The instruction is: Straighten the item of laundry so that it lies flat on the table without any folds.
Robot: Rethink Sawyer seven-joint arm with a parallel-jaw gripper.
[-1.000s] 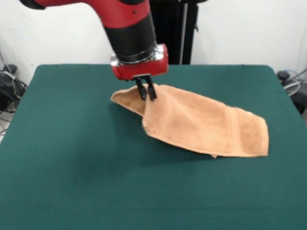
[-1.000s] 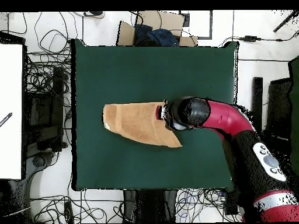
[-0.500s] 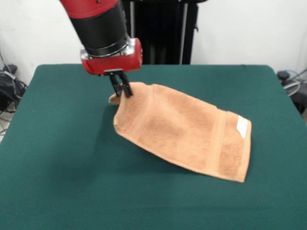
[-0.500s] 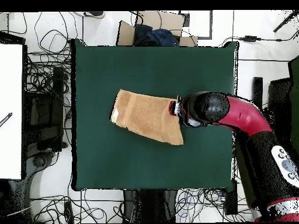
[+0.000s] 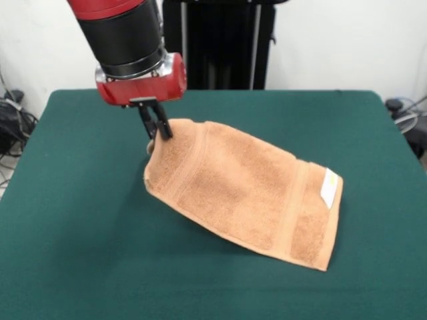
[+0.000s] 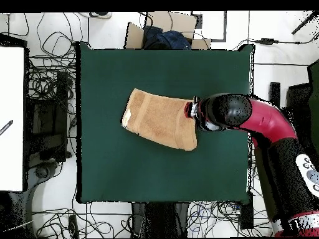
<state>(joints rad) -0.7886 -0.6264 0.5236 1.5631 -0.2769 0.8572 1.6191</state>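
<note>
The item of laundry point(image 5: 247, 190) is an orange-tan towel spread across the middle of the green table point(image 5: 87, 267). One corner is lifted off the cloth, and my gripper point(image 5: 155, 128) is shut on that corner at the towel's left end in the front view. The rest drapes down and lies open, with a white tag point(image 5: 329, 187) at its right end. From overhead the item of laundry point(image 6: 159, 118) lies left of the gripper point(image 6: 189, 111), which is at the end of the red arm above the table point(image 6: 112, 174).
A cardboard box point(image 6: 163, 31) holding dark cloth stands beyond the table's top edge in the overhead view. Cables point(image 6: 47, 81) cover the floor left of the table. A white board point(image 6: 11, 118) lies at the far left.
The gripper has carried the towel corner leftward in the front view. The towel has unfolded behind it, the white tag now shows, and the whole towel has slid along the table.
</note>
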